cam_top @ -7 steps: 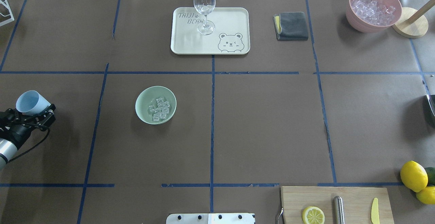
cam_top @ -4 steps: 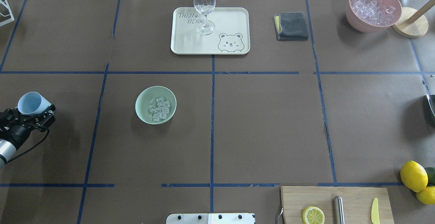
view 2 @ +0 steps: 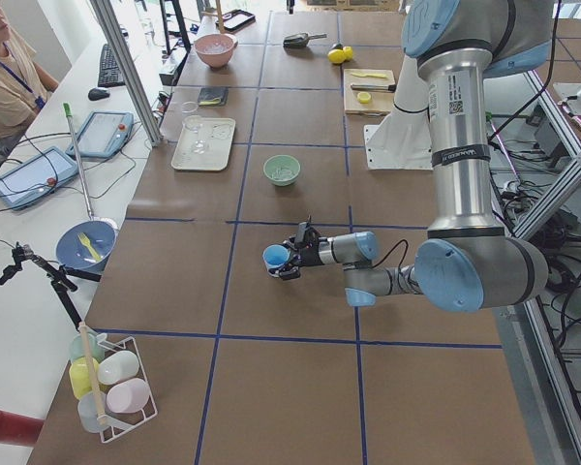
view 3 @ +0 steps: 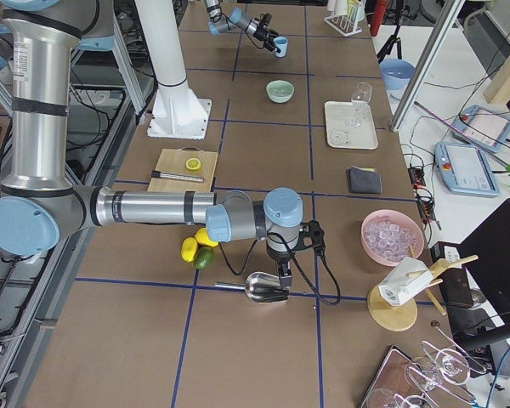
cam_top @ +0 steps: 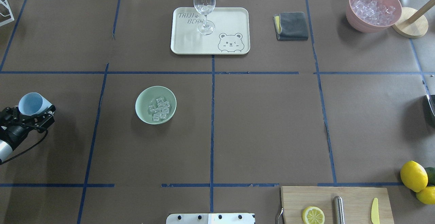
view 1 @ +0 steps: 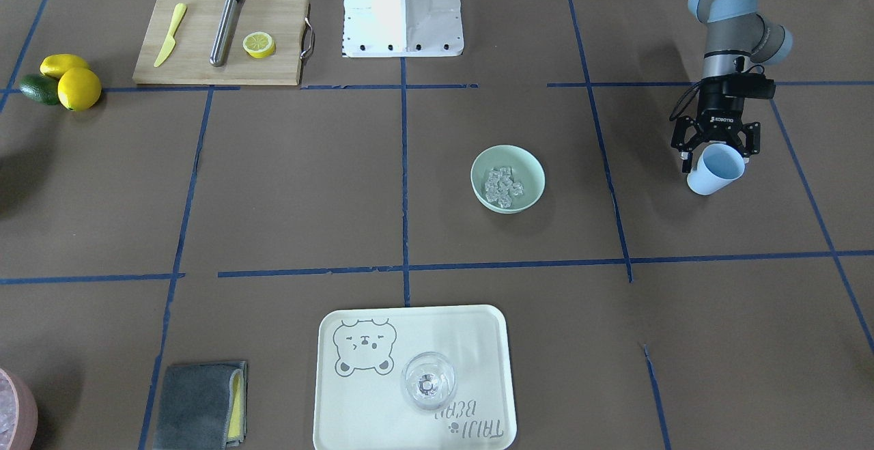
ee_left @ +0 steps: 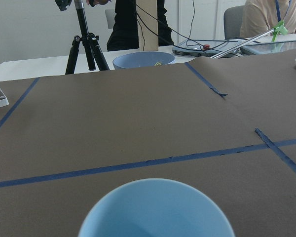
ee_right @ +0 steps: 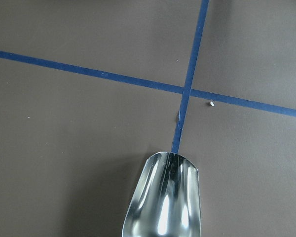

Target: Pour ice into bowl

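Small clear ice cubes lie in the round mint-green bowl on the bench. The left claw is open around an upright, seemingly empty light blue cup well apart from the bowl. Knocked, it could topple and roll. The right claw grips nothing.

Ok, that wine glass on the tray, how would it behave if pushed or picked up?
The wine glass stands tall on a thin stem over a small foot, so a high push would probably tip it. It looks like thin clear glass, so likely fragile and slippery. Pushed low, it may slide on the smooth tray.
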`<state>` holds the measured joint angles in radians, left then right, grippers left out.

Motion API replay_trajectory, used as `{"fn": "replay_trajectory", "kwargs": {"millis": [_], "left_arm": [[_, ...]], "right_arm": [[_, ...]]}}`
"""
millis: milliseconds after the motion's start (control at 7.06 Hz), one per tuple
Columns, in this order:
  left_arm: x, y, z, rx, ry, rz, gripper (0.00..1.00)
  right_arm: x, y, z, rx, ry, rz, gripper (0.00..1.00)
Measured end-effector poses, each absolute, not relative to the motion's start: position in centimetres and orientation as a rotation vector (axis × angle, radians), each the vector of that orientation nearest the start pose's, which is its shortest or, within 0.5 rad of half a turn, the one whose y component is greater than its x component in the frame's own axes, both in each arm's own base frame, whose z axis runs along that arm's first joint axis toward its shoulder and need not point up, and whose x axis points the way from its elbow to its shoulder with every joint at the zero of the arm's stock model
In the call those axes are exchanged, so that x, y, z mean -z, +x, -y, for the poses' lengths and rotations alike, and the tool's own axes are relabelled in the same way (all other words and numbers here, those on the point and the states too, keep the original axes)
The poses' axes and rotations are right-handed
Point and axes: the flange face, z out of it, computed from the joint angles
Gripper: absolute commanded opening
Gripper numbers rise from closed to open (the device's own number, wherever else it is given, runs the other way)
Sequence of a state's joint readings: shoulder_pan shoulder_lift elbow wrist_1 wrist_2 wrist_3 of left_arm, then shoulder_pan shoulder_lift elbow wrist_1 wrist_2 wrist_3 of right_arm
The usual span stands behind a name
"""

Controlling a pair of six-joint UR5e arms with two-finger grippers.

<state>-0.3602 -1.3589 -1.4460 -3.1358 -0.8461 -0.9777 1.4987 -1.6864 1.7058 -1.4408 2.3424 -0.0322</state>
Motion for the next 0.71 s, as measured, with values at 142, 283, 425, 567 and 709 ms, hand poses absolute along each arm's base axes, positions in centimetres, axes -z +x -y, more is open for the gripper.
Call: {"fn": "replay_trajectory", "kwargs": {"millis": [142, 283, 425, 567, 709], "left_arm": [[-63.4, 28.6, 32.2, 0.234, 1.090, -0.752, 1.00], [-63.1, 28.0, 32.3, 0.228, 1.095, -0.750, 1.00], [-62.9, 27.4, 32.7, 0.221, 1.104, -0.738, 1.00], [-62.5, 26.5, 33.5, 0.208, 1.113, -0.726, 1.00], [-61.8, 25.4, 34.5, 0.188, 1.126, -0.716, 1.00]], "right_arm": [[-63.3, 3.1, 45.6, 0.156, 0.127, 0.774, 1.00], [-63.2, 3.1, 45.6, 0.156, 0.128, 0.774, 1.00], [-63.0, 3.1, 45.6, 0.156, 0.131, 0.774, 1.00], [-62.9, 3.1, 45.6, 0.156, 0.132, 0.774, 1.00], [-62.9, 3.1, 45.6, 0.157, 0.133, 0.774, 1.00]]}}
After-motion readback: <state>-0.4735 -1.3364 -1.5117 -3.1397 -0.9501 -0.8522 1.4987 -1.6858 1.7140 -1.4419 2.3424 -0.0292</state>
